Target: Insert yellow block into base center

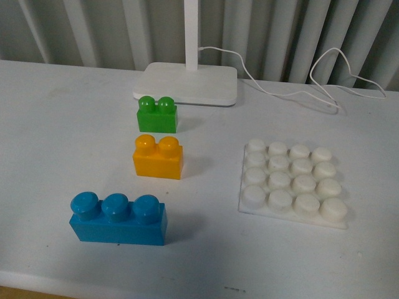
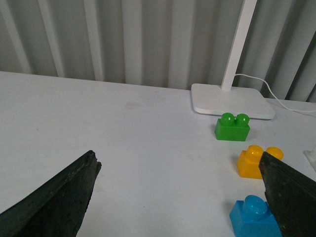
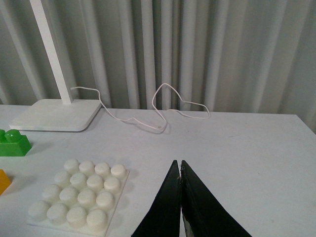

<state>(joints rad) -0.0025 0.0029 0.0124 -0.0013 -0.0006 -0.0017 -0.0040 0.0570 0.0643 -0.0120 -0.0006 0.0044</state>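
Position: yellow block (image 1: pixel 158 157) sat on surface (image 1: pixel 62 124), studs up, long axis 9-to-3 | stood apart at 9 o'clock of base (image 1: pixel 293 184) | left pincer (image 2: pixel 177 160) gaped wide, empty | right pincer (image 3: pixel 179 168) fingers pressed together, empty

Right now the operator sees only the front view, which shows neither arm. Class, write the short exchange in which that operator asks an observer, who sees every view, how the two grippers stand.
Operator: Is the left gripper open?
Observer: Yes. The left gripper stands wide open, with nothing between its fingers.
Operator: And the right one?
Observer: The right gripper is shut. Its fingers touch at the tips and hold nothing.
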